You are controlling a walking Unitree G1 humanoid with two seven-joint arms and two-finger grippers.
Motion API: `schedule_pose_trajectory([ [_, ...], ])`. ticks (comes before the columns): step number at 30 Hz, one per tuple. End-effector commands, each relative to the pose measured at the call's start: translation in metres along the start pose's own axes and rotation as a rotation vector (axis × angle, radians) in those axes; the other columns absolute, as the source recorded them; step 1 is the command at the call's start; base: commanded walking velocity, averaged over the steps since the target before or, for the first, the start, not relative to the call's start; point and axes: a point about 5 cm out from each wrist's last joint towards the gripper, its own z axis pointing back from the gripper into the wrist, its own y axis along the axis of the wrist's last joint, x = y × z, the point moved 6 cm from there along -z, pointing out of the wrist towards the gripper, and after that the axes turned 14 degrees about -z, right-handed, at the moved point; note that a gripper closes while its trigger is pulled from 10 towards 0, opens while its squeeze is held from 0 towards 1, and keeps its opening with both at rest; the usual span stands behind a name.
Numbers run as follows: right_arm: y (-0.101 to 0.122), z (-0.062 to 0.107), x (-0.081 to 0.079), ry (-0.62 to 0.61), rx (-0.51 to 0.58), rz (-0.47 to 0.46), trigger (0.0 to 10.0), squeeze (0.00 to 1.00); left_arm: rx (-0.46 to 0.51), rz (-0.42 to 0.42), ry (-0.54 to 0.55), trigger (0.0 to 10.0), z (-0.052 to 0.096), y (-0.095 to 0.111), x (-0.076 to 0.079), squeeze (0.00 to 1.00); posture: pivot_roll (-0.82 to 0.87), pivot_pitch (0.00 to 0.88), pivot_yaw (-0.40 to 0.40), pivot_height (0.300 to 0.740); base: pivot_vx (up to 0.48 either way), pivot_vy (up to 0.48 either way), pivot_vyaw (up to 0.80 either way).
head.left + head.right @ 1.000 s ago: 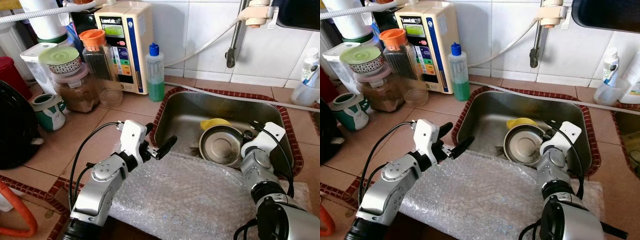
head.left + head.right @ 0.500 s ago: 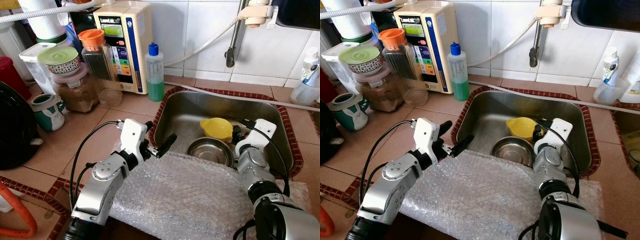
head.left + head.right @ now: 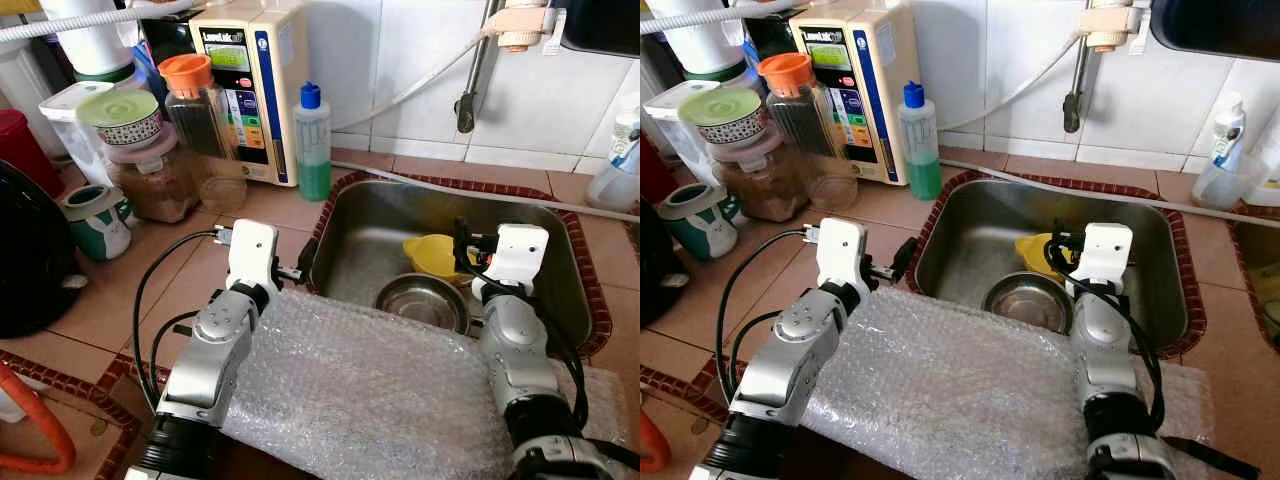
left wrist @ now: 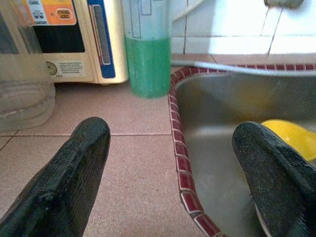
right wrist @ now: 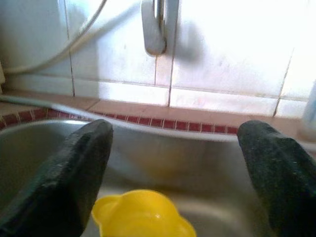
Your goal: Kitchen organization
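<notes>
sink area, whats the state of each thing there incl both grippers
steel bowl: upright in the sink, looks empty
yellow cup: in the sink behind the bowl, not held
green soap bottle: upright, capped, about half full
orange-lid jar: lid on
faucet: no water running
left gripper: open, holding nothing, at the sink's left rim
right gripper: open, holding nothing, above the yellow cup

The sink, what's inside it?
Inside the sink: a steel bowl and a yellow cup behind it. The right pincer, open, partly hides the cup; bubble wrap covers the near rim.
</notes>
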Motion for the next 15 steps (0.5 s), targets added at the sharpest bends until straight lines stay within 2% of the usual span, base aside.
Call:
schedule_pose_trajectory([
  [1,0.006,0.001,-0.008,0.019,0.015,0.002,10.0,1.00,0.002,0.021,0.013,10.0,-0.002,0.001,-0.005,0.00,-0.02,0.000,0.094,0.740,0.000,0.000,0.00],
  [4,0.013,0.009,-0.010,0.027,0.024,0.010,10.0,1.00,0.015,-0.023,0.024,10.0,-0.002,0.001,-0.008,0.00,-0.04,0.000,0.093,0.740,0.000,0.000,0.00],
  [6,0.016,0.016,-0.010,0.037,0.025,0.034,10.0,1.00,-0.006,-0.055,0.075,10.0,-0.001,-0.005,-0.014,0.00,-0.05,0.000,0.091,0.740,0.000,0.000,0.00],
  [10,0.018,0.022,-0.009,0.038,0.019,0.044,10.0,1.00,-0.028,-0.010,0.078,10.0,-0.001,-0.010,-0.015,0.00,-0.05,0.000,0.089,0.740,0.000,0.000,0.00],
  [11,0.022,0.027,-0.010,0.040,0.023,0.049,10.0,1.00,-0.065,-0.005,0.126,10.0,0.002,-0.013,-0.019,0.00,-0.06,0.000,0.085,0.740,0.000,0.000,0.00],
  [13,0.024,0.030,-0.011,0.044,0.017,0.055,10.0,1.00,-0.084,-0.103,0.227,10.0,0.005,-0.012,-0.031,0.00,-0.06,0.000,0.085,0.740,0.000,0.000,0.00],
  [14,0.025,0.031,-0.011,0.048,0.016,0.066,10.0,1.00,-0.064,-0.120,0.219,10.0,0.005,-0.010,-0.031,0.00,-0.06,0.000,0.078,0.740,0.000,0.000,0.00],
  [15,0.027,0.034,-0.013,0.056,0.017,0.084,10.0,1.00,-0.014,-0.085,0.156,10.0,0.005,-0.007,-0.026,0.00,-0.06,0.000,0.078,0.740,0.000,0.000,0.00],
])
